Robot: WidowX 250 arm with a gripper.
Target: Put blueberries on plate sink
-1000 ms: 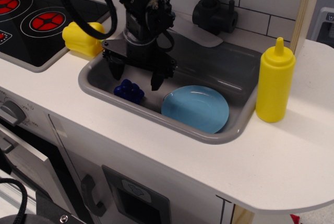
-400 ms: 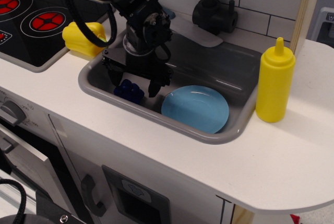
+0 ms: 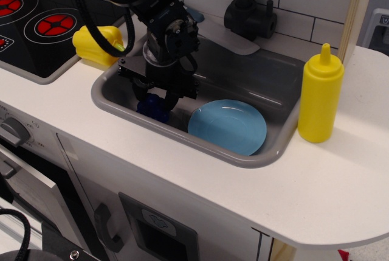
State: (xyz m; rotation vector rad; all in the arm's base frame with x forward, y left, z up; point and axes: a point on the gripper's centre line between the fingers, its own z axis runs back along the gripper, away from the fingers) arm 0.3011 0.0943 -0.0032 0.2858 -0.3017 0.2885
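Note:
The dark-blue blueberries [image 3: 154, 111] lie on the floor of the grey sink [image 3: 267, 75], at its front left. My gripper [image 3: 155, 99] points straight down into the sink, and its two black fingers are closed in on the cluster from either side, at floor level. The arm hides the top of the berries. The round light-blue plate [image 3: 228, 126] lies flat in the sink just to the right of the berries, with nothing on it.
A yellow toy pepper [image 3: 97, 43] sits on the counter at the sink's left rim, next to the black stovetop [image 3: 42, 24]. A black faucet [image 3: 246, 11] stands behind the sink. A yellow squeeze bottle [image 3: 320, 93] stands on the counter to the right.
My gripper has come down into the sink over the blueberries. Its fingers, wide apart a second ago, have closed in on the cluster. The berries and plate have not moved.

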